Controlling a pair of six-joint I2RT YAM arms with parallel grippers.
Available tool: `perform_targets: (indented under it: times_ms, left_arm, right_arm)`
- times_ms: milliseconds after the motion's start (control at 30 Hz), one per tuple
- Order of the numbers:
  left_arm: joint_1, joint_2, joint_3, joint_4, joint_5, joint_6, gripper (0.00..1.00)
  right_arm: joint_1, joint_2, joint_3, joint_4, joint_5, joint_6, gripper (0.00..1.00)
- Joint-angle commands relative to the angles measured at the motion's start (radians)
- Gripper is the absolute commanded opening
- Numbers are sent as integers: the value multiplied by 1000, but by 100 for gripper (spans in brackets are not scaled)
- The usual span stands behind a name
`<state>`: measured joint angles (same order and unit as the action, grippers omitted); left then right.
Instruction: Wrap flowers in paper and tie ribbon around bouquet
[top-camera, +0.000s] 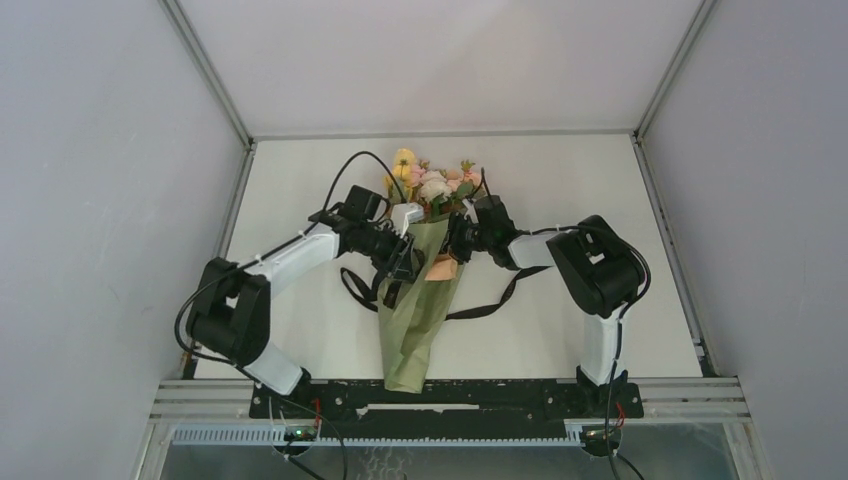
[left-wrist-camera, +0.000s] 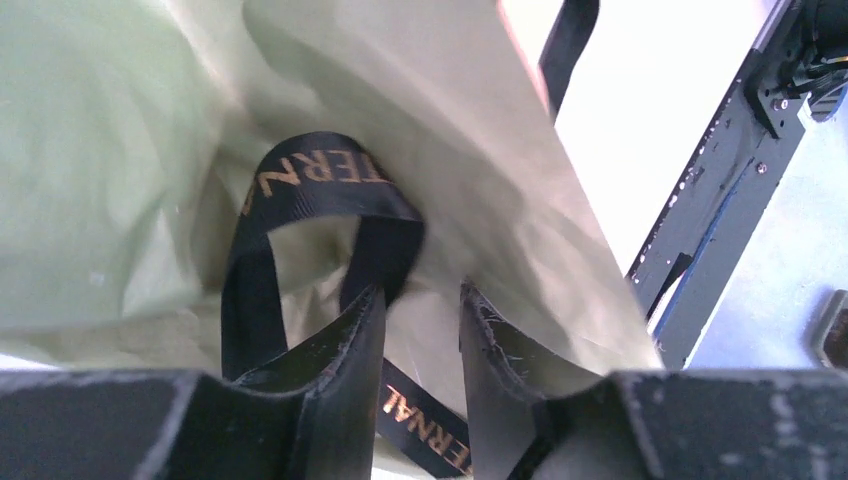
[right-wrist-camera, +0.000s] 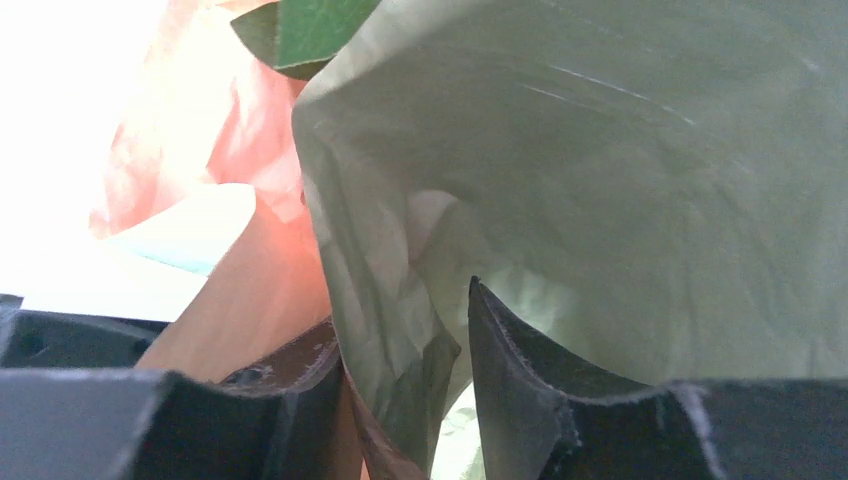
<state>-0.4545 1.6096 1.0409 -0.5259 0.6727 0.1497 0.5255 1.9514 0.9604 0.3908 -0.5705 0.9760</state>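
White tabletop (top-camera: 300, 180) carries the bouquet (top-camera: 415, 320), an olive-green paper cone lying with its yellow, pink and cream blooms (top-camera: 432, 185) at the far end and its tip toward the near edge. My left gripper (left-wrist-camera: 422, 292) sits at its left flank, fingers spread, with the narrow black gold-lettered ribbon (left-wrist-camera: 320, 170) looping just ahead of them. My right gripper (right-wrist-camera: 402, 305) has a fold of that paper between parted fingers, though I cannot tell whether it pinches.
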Motion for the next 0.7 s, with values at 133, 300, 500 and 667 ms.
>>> perform_targets:
  times_ms: [133,300,500,667]
  left_arm:
    - [-99,-122,13,25,-118,-5,46]
    - [-103,-41,50,21,-109,-18,54]
    - [-112,-6,101,21,-43,-39,66]
    - [-118,-12,106,15,-26,-35,69]
  right_arm:
    - [18,20,24,33,23,44,41]
    - [28,34,24,74,21,67,39]
    - [30,34,24,44,31,51,37]
    - [31,38,24,52,38,40,34]
